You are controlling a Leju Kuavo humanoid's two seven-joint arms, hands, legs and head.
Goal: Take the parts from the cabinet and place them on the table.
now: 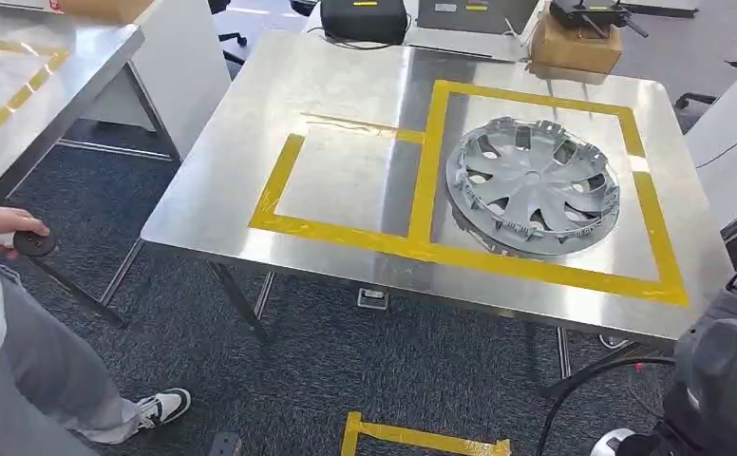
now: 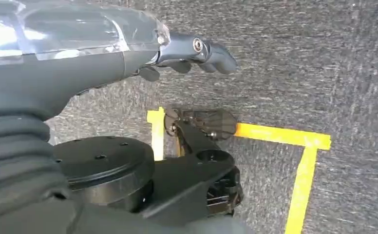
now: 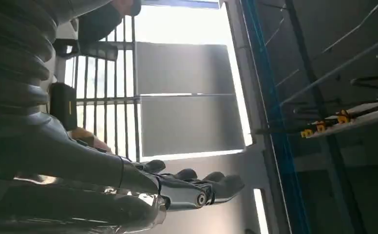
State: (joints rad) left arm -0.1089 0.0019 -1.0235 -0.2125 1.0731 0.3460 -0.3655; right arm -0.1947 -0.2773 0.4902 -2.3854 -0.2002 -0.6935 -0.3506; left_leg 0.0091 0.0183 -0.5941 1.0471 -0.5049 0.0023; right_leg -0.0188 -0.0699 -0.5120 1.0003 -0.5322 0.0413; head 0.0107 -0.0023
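Observation:
A silver wheel cover [image 1: 532, 185] lies flat on the steel table [image 1: 346, 104], inside the larger yellow-taped square [image 1: 434, 171] on the right. The smaller taped square [image 1: 346, 180] to its left holds nothing. My right arm [image 1: 726, 366] hangs below the table's near right corner. In the right wrist view my right hand [image 3: 192, 187] has its fingers stretched out and holds nothing, with a ceiling and window behind it. My left hand [image 2: 192, 51] hangs over grey carpet, fingers extended and nothing in them.
A person [image 1: 23, 332] stands at the left and holds a black round knob [image 1: 34, 243] near a second steel table [image 1: 23, 85]. A cardboard box [image 1: 576, 46] and black cases [image 1: 365, 19] sit behind the table. Yellow tape [image 2: 294, 141] marks the carpet.

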